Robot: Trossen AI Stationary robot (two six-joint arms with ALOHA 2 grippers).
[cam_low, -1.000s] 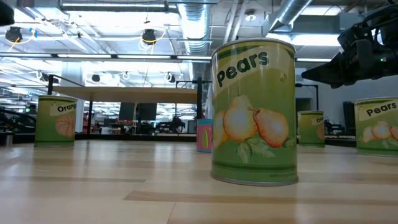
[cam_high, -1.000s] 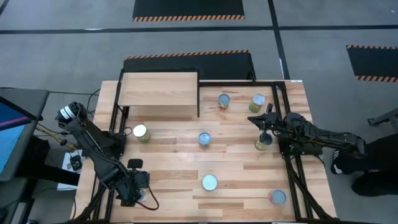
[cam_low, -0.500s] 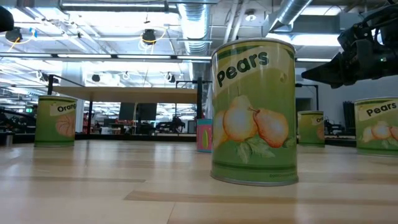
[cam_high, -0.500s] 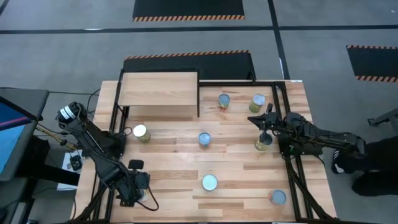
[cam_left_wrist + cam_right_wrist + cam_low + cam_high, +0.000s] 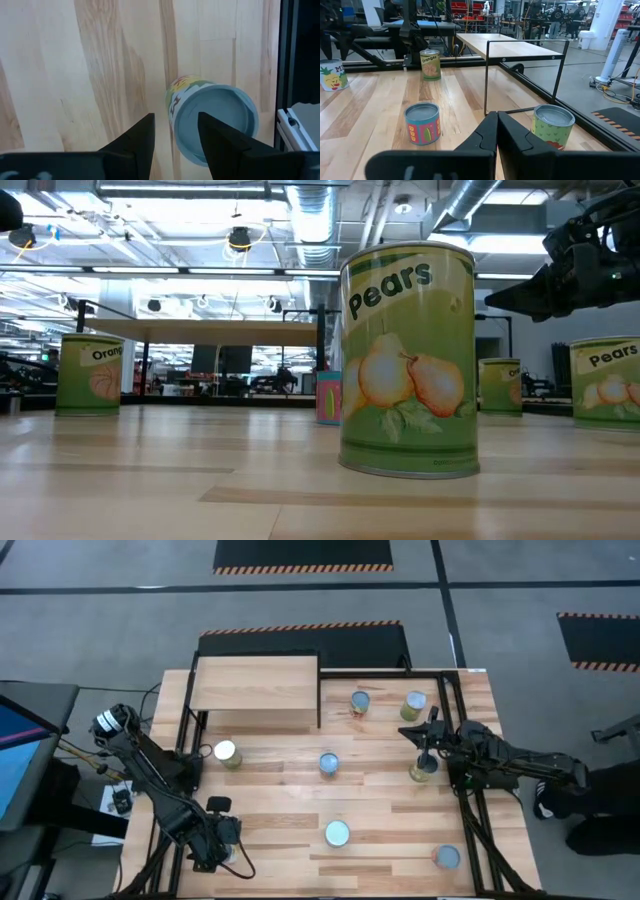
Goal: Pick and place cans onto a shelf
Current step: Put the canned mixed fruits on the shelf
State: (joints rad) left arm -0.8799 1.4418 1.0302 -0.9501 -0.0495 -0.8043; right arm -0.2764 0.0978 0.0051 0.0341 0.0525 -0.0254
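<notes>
left hand (image 5: 175, 132): parted, poised over can (image 5: 212, 122), not touching | right hand (image 5: 497, 131): fingers together, holding nothing

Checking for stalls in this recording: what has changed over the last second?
Nothing visibly changed. The left end effector still hangs open over a can at the table's near left corner, the right end effector stays shut above another can, and the shelf remains bare.
</notes>
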